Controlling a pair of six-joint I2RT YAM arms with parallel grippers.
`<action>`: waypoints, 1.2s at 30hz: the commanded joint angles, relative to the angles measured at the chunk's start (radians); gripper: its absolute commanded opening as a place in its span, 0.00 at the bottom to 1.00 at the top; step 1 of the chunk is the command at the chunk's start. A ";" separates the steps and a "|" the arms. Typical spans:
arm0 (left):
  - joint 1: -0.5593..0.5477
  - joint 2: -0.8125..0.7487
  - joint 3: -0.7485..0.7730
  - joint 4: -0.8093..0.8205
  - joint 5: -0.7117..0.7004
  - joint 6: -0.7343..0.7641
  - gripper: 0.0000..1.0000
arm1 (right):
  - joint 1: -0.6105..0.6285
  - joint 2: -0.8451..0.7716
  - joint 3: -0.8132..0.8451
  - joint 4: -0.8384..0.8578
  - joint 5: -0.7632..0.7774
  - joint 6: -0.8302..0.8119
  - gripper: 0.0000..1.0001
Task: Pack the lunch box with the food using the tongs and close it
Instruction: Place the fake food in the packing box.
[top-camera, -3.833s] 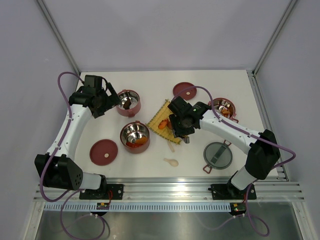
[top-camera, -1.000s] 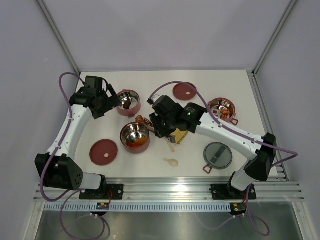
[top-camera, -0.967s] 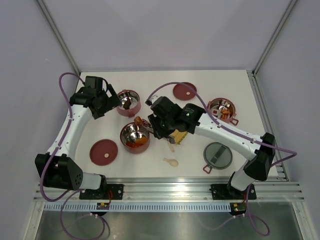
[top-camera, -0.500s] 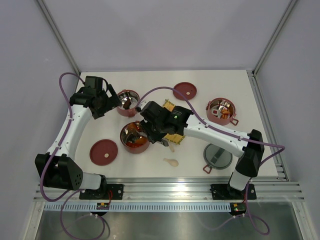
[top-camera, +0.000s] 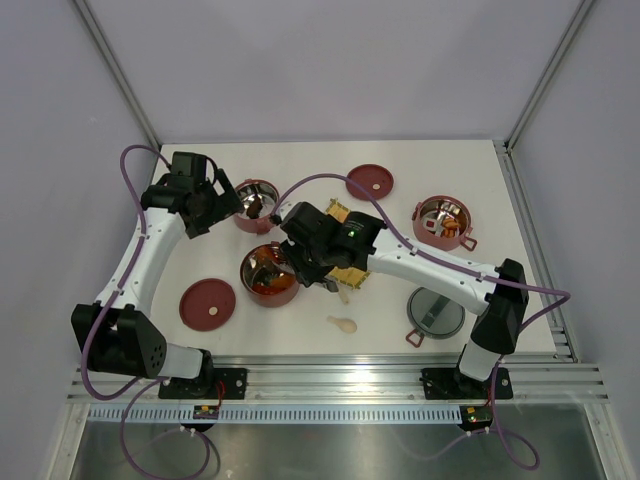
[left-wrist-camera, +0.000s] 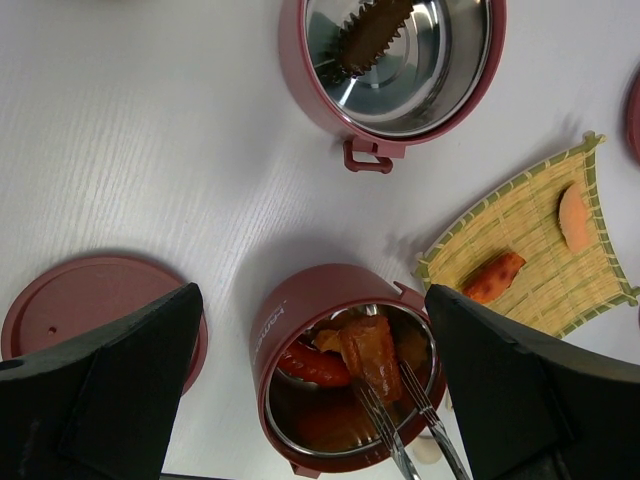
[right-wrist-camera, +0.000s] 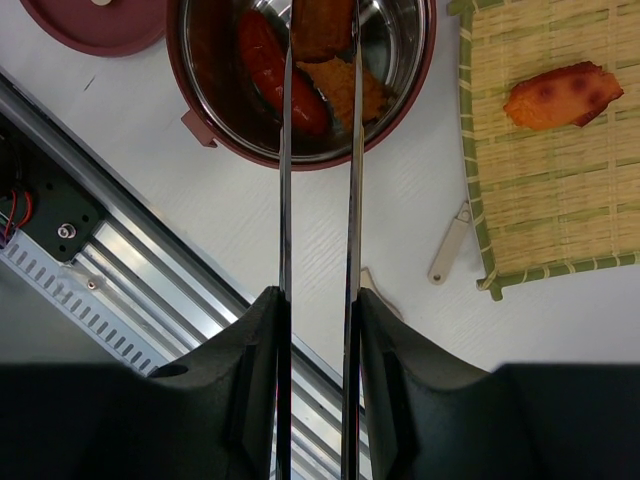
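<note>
Right jaws (right-wrist-camera: 318, 305) narrow, clamped on long silver metal tongs (right-wrist-camera: 285, 180). Tong tips, straight ahead of jaws, pinch brown toy food piece (right-wrist-camera: 322, 22) inside round dark-red steel-lined tier (right-wrist-camera: 300, 160); red sausage (right-wrist-camera: 268, 60) already there. Left jaws (top-camera: 212, 208) wide, empty.

Left to do: red-orange piece (left-wrist-camera: 493, 277) and pale orange piece (left-wrist-camera: 575, 215) on yellow woven mat (left-wrist-camera: 540, 250), right of right jaws. Flat red disc lids (top-camera: 207, 303) off; stacking and closing not done. Judged mid-task.

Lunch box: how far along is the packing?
Done: the near dark-red steel-lined tier holds a red-orange sausage and orange bits. In hand: the right arm's fingers clamp the long silver tongs, a brown piece between their tips over that tier. Left: two pieces on the yellow woven mat; other tiers unstacked; grey see-through lid off.
</note>
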 joint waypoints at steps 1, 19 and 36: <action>0.005 0.009 0.029 0.026 0.001 0.012 0.99 | 0.014 -0.002 0.059 0.000 -0.023 -0.041 0.33; 0.003 0.016 0.030 0.025 -0.002 0.013 0.99 | 0.023 0.013 0.088 -0.023 -0.023 -0.049 0.60; 0.005 0.010 0.024 0.025 0.002 0.015 0.99 | -0.069 -0.159 -0.076 0.054 0.267 0.068 0.19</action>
